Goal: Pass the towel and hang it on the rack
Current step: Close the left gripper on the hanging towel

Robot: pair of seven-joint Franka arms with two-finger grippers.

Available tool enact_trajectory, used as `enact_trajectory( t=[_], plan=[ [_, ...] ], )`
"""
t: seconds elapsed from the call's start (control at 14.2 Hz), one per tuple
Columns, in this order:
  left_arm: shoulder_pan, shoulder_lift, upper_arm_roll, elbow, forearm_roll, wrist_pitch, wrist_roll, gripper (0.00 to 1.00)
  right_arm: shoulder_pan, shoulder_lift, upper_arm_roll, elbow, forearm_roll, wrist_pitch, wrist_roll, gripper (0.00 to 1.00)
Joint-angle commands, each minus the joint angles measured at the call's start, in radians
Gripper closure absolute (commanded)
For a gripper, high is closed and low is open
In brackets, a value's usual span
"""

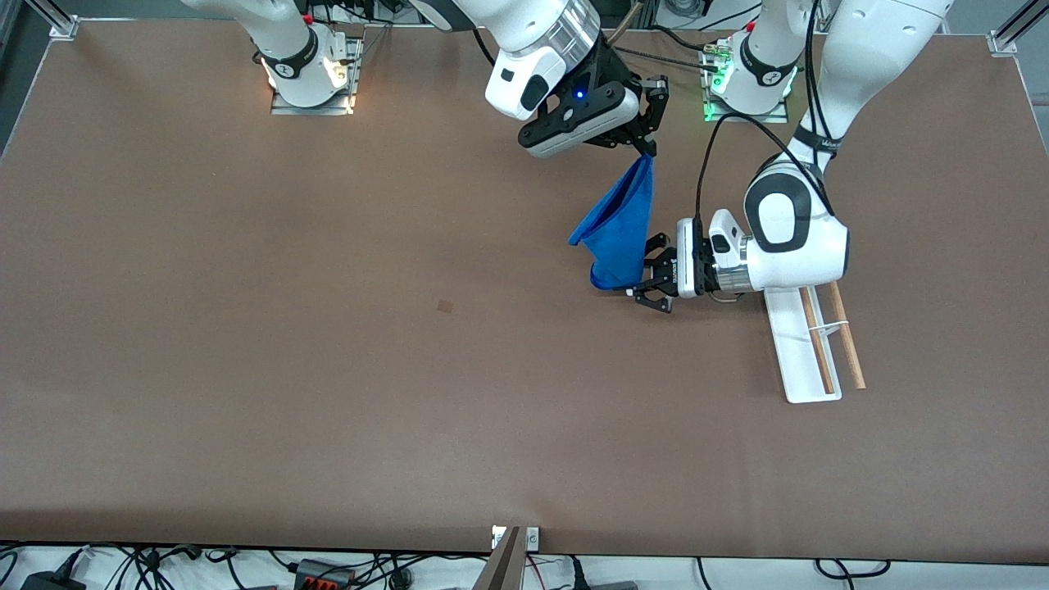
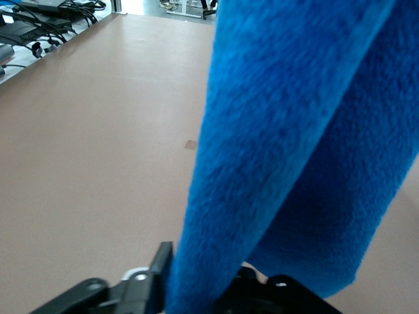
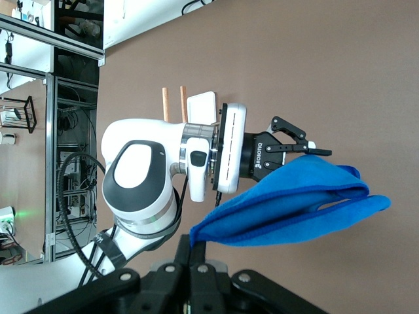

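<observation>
A blue towel (image 1: 623,221) hangs in the air over the table's middle. My right gripper (image 1: 647,152) is shut on its top corner, and this also shows in the right wrist view (image 3: 196,252). My left gripper (image 1: 646,274) lies level above the table and is open, with its fingers on either side of the towel's lower end. The towel (image 2: 294,131) fills about the right half of the left wrist view and runs between the fingers (image 2: 160,261). The rack (image 1: 807,344), a white tray base with two wooden rods (image 1: 844,336), stands under the left arm's wrist, toward the left arm's end.
The brown table (image 1: 328,369) has a small dark mark (image 1: 445,306) near its middle. The arm bases (image 1: 311,74) stand along the table's edge farthest from the front camera. Cables lie off the nearest edge. The rack also shows in the right wrist view (image 3: 200,104).
</observation>
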Motion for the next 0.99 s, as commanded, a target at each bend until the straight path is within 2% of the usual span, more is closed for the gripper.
enact_trajectory(
  t=[0.0, 0.64, 0.71, 0.78, 0.92],
  plan=[
    [-0.005, 0.009, 0.001, 0.014, -0.029, 0.014, 0.016, 1.0, 0.008, -0.002, -0.002, -0.005, -0.016, 0.004, 0.013, 1.0],
    [0.016, -0.005, 0.025, 0.015, 0.005, 0.084, 0.009, 1.0, 0.011, -0.002, -0.002, -0.014, -0.025, 0.002, 0.011, 1.0],
    [0.023, -0.006, 0.027, 0.015, 0.032, 0.084, -0.002, 1.0, 0.009, -0.002, -0.003, -0.016, -0.027, 0.002, 0.011, 0.47],
    [0.029, -0.009, 0.031, 0.015, 0.069, 0.078, -0.025, 1.0, 0.011, -0.002, -0.002, -0.02, -0.053, 0.002, 0.01, 0.0],
    [0.058, -0.041, 0.036, 0.018, 0.205, 0.074, -0.095, 1.0, 0.005, -0.002, -0.002, -0.024, -0.094, -0.004, 0.002, 0.0]
  ],
)
